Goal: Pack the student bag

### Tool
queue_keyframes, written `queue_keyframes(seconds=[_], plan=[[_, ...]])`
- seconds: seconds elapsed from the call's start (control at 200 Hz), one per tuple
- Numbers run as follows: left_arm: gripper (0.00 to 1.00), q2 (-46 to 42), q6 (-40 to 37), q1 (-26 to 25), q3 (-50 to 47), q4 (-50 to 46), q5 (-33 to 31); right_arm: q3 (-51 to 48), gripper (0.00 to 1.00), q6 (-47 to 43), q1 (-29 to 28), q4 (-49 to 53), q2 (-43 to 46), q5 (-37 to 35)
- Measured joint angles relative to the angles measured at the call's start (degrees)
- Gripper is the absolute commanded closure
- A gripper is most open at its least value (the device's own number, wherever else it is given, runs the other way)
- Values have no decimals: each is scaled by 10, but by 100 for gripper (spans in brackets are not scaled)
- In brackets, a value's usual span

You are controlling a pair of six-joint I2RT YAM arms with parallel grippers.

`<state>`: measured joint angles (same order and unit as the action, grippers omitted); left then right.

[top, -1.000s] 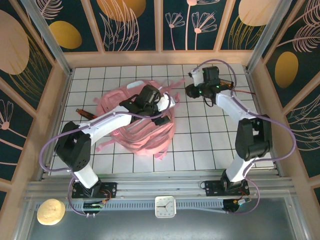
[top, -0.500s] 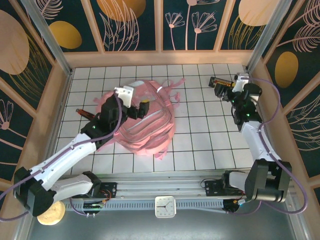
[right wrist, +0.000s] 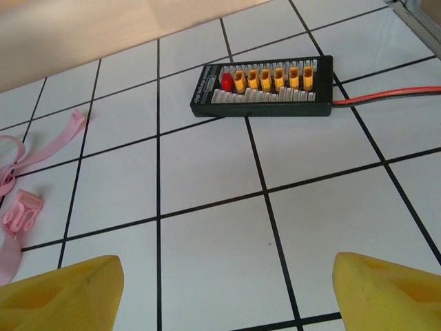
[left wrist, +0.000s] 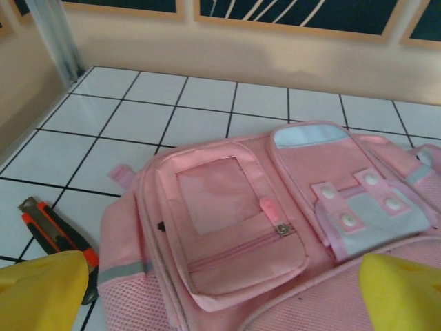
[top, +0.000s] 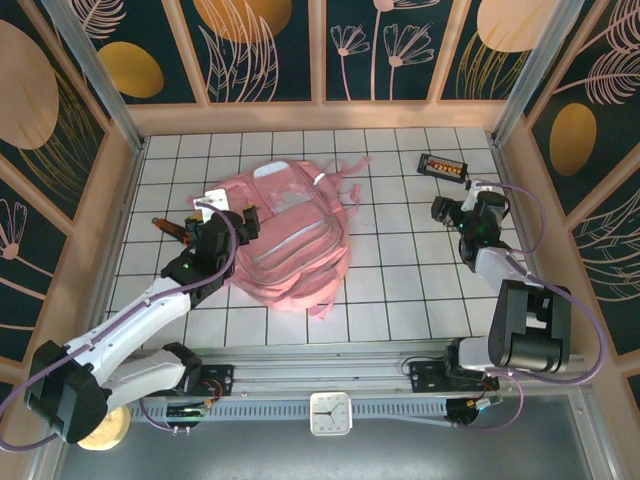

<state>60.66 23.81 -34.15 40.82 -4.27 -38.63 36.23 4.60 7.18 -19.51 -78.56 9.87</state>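
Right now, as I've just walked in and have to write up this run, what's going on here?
Two robot arms are set to pack the student bag, which lies flat on the tiled table. Neither holds anything: the left claw hovers open over the bag's front; the right claw is open above bare tiles, facing a black connector board. An orange utility knife lies beside the bag.

Right pincer (top: pixel 447 209) released connector board (top: pixel 443 165); left pincer (top: pixel 228 212) open over student bag (top: pixel 295 232).
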Motion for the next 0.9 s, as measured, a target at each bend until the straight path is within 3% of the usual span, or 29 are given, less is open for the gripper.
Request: queue_keyframes(seconds=[0.15,0.43,0.716,0.901], plan=[[1,10,-11,14,-2,5,-20,-13,19,3,0,-50,-1,0],[1,1,-17,100,-55,38,-24,-61,20,-2,-3,-181,-59,5],[1,-51,-41,165,-155,145,-41,-151,19,-30,-42,-316,-77,-14],[1,-50,-83,205,-224,260,-33,-259,18,-42,-58,-489,-95,-47]])
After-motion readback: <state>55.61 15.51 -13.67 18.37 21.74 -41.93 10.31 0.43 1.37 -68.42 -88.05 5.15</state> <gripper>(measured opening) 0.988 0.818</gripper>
